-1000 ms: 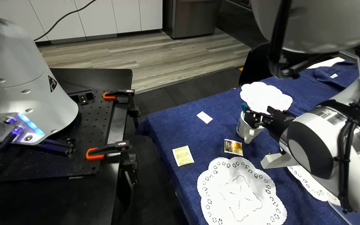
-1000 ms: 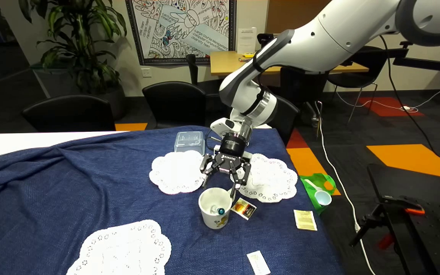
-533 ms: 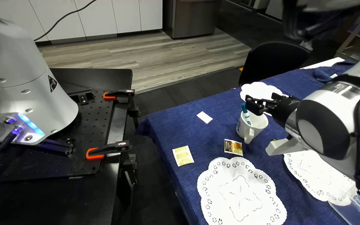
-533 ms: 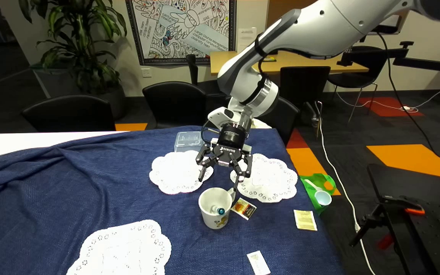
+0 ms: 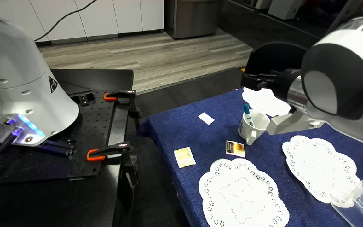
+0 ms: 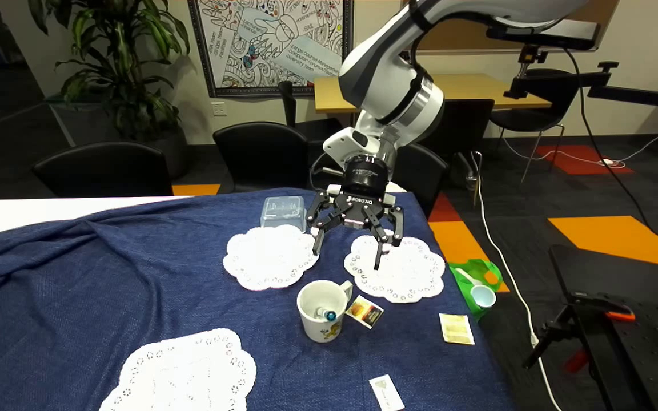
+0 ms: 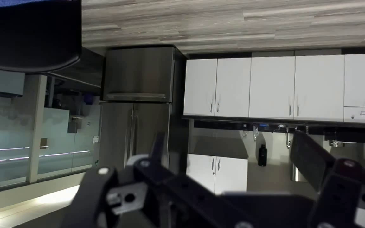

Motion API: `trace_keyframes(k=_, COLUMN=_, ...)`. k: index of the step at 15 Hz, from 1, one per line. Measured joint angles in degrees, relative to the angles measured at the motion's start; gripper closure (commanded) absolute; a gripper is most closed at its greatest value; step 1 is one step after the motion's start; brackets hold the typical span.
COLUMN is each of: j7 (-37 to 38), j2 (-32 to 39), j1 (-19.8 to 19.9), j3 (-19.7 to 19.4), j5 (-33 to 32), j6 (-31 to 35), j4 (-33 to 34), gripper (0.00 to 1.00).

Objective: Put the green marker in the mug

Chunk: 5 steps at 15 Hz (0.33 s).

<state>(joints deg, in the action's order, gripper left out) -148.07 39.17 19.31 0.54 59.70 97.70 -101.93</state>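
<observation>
In an exterior view the black metal two-fingered gripper (image 6: 346, 260) hangs in the air, its fingers (image 6: 378, 257) spread wide, and nothing is held between them. The wrist view agrees: beyond the gap are white kitchen cupboards (image 7: 271, 87), and no object is pinched. The gripper touches nothing that I can see; I judge that this wide, raised posture serves to disturb nothing below.

Nearer and lower stands the small white cylindrical mug (image 6: 313, 326), upright, clearly apart from the gripper. Inside it is the slim green-and-white marker (image 5: 248, 115), which leans, I suppose because the mug is much wider than it; the wall seems to give the support, and the green end rises over the rim, so I think it is easy to take out. How its lower end rests I cannot tell. By my judgement the task is fulfilled, and the next move asks only to go clear, since a bump could tip the mug.

In an exterior view, just right of the mug lies a small brown-and-orange paper packet (image 6: 364, 311). Three white scalloped lace doilies (image 6: 270, 258) lie flat, two far and one near left, perhaps for serving, all on the dark blue woven cloth (image 6: 283, 371)
</observation>
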Motion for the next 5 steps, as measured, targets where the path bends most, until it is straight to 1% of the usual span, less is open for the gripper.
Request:
trace_keyframes(k=3, j7=0.0, j2=-3.4, j1=-0.9, j3=-1.2, j5=0.0, j6=0.0, j4=-3.3, gripper=0.00)
trace_keyframes(k=5, j7=0.0, j2=-4.3, j1=-1.2, j3=-1.5, j5=0.0, j6=0.0, j4=-4.2, gripper=0.00)
